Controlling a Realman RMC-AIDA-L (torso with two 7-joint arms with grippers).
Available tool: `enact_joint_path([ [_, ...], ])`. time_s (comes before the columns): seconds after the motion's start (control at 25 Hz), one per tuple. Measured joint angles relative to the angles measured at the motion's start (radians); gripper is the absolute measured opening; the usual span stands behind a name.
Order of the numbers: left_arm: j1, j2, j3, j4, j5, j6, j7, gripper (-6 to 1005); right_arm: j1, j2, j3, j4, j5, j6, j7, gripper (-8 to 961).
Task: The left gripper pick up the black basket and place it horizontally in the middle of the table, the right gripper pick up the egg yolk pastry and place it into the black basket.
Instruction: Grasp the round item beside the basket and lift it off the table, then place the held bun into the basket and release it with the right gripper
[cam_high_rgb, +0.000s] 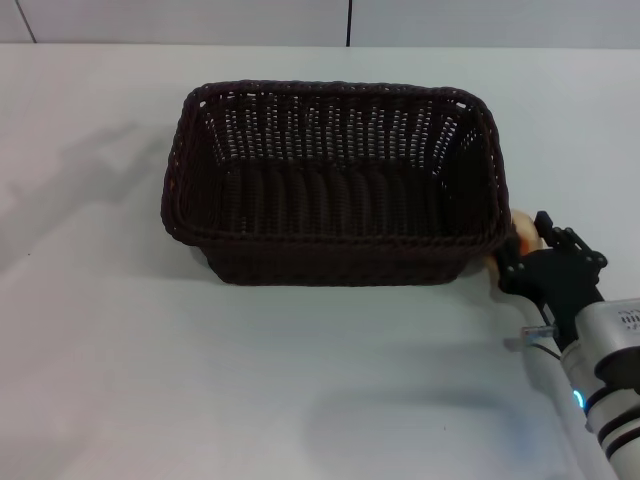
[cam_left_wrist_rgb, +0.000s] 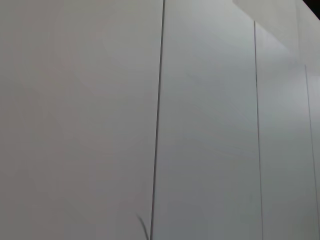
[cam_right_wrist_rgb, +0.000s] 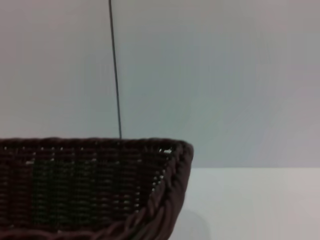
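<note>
The black basket (cam_high_rgb: 335, 185) stands horizontally in the middle of the white table (cam_high_rgb: 120, 350), and it holds nothing. Its corner and braided rim also show in the right wrist view (cam_right_wrist_rgb: 100, 185). My right gripper (cam_high_rgb: 525, 250) is just off the basket's right end, low over the table. It is closing on the egg yolk pastry (cam_high_rgb: 521, 228), of which only a pale beige edge shows between the fingers and the basket wall. The left gripper is out of view; the left wrist view shows only a grey panelled wall (cam_left_wrist_rgb: 100, 120).
The grey wall (cam_high_rgb: 320, 20) runs behind the table's far edge. The right arm's white wrist (cam_high_rgb: 610, 360) reaches in from the lower right corner. Bare tabletop lies left of and in front of the basket.
</note>
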Motion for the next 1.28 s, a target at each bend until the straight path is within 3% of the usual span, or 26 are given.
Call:
enact_joint_path([
  [0.2, 0.0, 0.0, 0.0, 0.0, -0.003, 0.0, 0.0, 447, -0.011, 0.002, 0.01, 0.0, 0.0, -0.019, 0.003, 367],
  [0.32, 0.001, 0.0, 0.0, 0.0, -0.004, 0.0, 0.0, 448, -0.012, 0.002, 0.013, 0.0, 0.0, -0.019, 0.005, 138],
  [0.68, 0.002, 0.0, -0.003, 0.0, -0.005, 0.0, 0.0, 448, -0.012, 0.002, 0.022, 0.0, 0.015, -0.04, 0.003, 68],
  [1.0, 0.004, 0.0, -0.016, 0.005, -0.005, -0.007, 0.001, 448, -0.055, -0.003, 0.052, 0.017, 0.053, -0.295, -0.025, 49],
  [1.28, 0.01, 0.0, -0.023, 0.001, -0.005, -0.015, 0.001, 438, -0.038, -0.006, 0.046, 0.098, 0.005, -0.493, -0.221, 47],
])
